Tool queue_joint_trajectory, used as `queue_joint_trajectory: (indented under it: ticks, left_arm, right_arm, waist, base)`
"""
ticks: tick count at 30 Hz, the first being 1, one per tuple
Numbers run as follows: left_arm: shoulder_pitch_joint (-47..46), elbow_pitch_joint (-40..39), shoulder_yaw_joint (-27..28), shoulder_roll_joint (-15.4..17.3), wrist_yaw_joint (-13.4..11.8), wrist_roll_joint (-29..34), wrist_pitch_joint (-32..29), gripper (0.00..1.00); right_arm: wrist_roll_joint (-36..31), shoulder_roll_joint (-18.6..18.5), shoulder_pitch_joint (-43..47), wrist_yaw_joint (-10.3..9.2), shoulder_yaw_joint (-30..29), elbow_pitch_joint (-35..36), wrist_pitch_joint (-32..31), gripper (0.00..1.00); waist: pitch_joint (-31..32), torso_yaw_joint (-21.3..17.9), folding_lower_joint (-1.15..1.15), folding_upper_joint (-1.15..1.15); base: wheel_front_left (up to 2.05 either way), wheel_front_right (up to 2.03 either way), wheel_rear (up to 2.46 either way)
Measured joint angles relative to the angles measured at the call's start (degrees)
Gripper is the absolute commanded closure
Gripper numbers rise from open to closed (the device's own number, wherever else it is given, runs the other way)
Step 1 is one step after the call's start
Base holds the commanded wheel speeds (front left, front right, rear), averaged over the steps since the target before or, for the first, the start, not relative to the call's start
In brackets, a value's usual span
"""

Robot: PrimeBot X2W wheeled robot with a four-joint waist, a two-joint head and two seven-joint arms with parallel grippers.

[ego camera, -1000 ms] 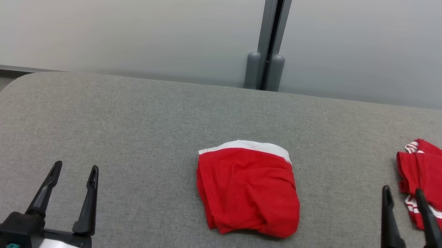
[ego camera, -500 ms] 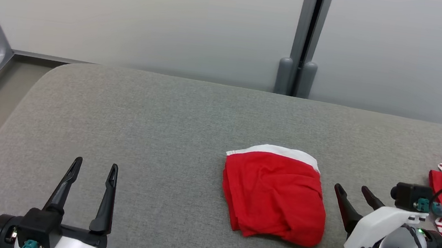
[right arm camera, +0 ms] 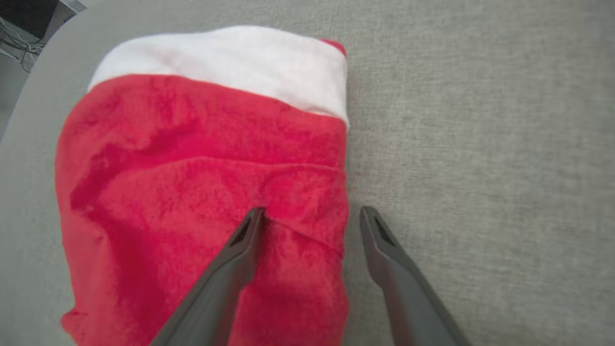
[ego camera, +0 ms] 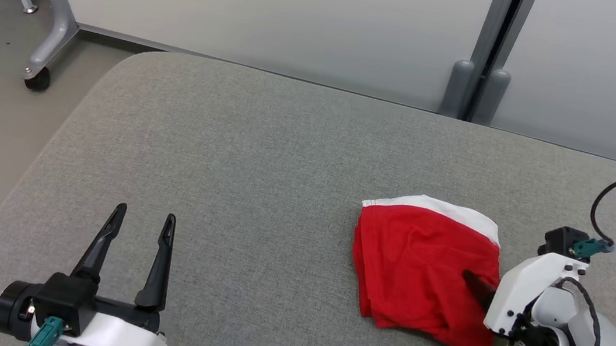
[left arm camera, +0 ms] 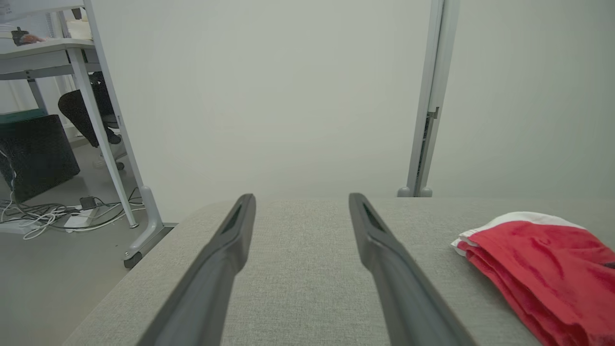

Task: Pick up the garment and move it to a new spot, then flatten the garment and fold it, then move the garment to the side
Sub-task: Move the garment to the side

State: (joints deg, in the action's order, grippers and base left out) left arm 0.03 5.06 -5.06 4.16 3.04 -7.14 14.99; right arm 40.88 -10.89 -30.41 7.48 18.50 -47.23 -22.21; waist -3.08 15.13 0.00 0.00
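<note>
Left hand [ego camera: 145, 215] raised, spread wide, pointing forward; right hand [right arm camera: 312, 211] spread, angled downward.

This looks like an office or lab workroom. Ahead of the left gripper [ego camera: 145, 213], past the far edge of the grey fabric-covered table [ego camera: 264, 150], pale partition panels [ego camera: 257, 8] meet at a grey metal post [ego camera: 497, 43]. Off to that gripper's left, a desk [left arm camera: 43, 50] whose leg ends in a plain foot stands on a bare floor, with loose cables [left arm camera: 43, 216] and a black box [left arm camera: 33, 154] beneath it. A seated person's dark-clad leg [left arm camera: 81, 115] shows under the desk.
</note>
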Motion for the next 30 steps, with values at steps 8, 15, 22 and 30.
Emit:
queue_joint_trajectory:
  ticks: [8,15,22,30]
  left_arm:
    - [-0.65,0.71,0.37,-0.16,0.44,0.09,0.00,0.00]
    - [-1.18,0.36,0.15,-0.33,1.46,-0.58,0.00,0.00]
    - [-1.98,-0.89,-2.90,-0.62,2.45,-0.24,0.00,0.00]
    - [-5.06,-0.21,-6.60,-0.96,3.05,-1.08,0.13,0.00]
  right_arm:
    - [3.20,0.86,-0.15,0.01,2.12,-0.29,0.27,1.00]
    - [4.60,-0.98,-0.57,0.01,5.26,2.05,4.95,1.00]
    - [5.48,-2.76,-2.50,0.01,8.86,4.80,6.34,1.00]
    - [6.19,-4.94,-5.98,0.01,12.61,8.75,6.98,1.00]
  waist:
    - [-0.34,-0.43,0.00,0.00]
    - [0.48,-3.90,0.00,0.00]
    - [1.02,-10.61,0.00,0.00]
    - [-0.49,-20.58,0.00,0.00]
  base:
    - [0.00,0.00,0.00]
    - [0.00,0.00,0.00]
    - [0.00,0.00,0.00]
    - [0.00,0.00,0.00]
